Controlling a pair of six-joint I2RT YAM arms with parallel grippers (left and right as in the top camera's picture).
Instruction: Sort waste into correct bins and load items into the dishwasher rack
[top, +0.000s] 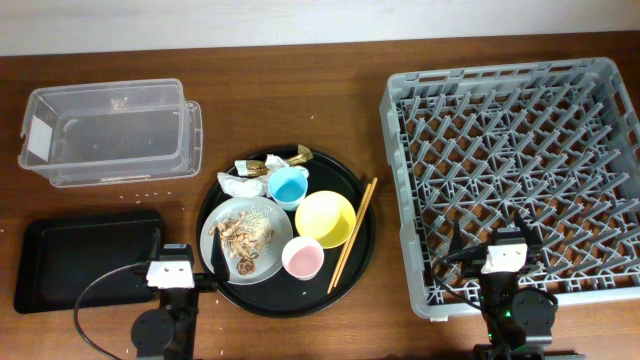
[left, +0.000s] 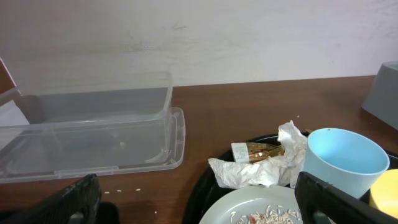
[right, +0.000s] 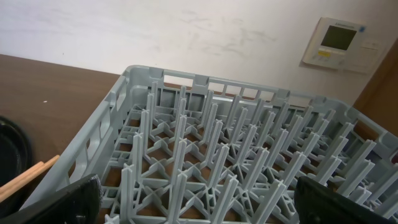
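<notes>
— Both pincers first: how do they stand?

— Spread wide, each of them, and bare. The left pincer (left: 208, 202) shows a fingertip in either bottom corner of its wrist view with nothing gripped between. The right pincer (right: 202, 202) is the same. Neither touches a thing.

— What lies nearest the left one?

— The pale grey plate (left: 227, 208), just ahead and a little to its right, carrying the food scraps (top: 243, 235). Beyond it lies a crumpled napkin (left: 261, 171) with a gold wrapper (left: 252, 151) nestled against it, and the light-blue cup (left: 342, 162) stands beside them. All sit on the round black tray (top: 215, 200).

— And the bins?

— The clear tub (top: 110, 135) is ahead to the left, apart from the round tray. The shallow black rectangular tray (top: 85, 258) sits on the bench close at that pincer's left.

— So the waste falls to the left arm?

— I judge so. It is much the nearer, and both bins are on its side.

— The right one?

— It hangs over the near part of the dishwasher rack (right: 205, 143), where no dish stands yet. The chopsticks (top: 353, 235) lie to its left at the round tray's right edge, their long axis running away from the robot and leaning right. The yellow bowl (top: 325, 218) and the pink cup (top: 302, 257) are just past them.
</notes>
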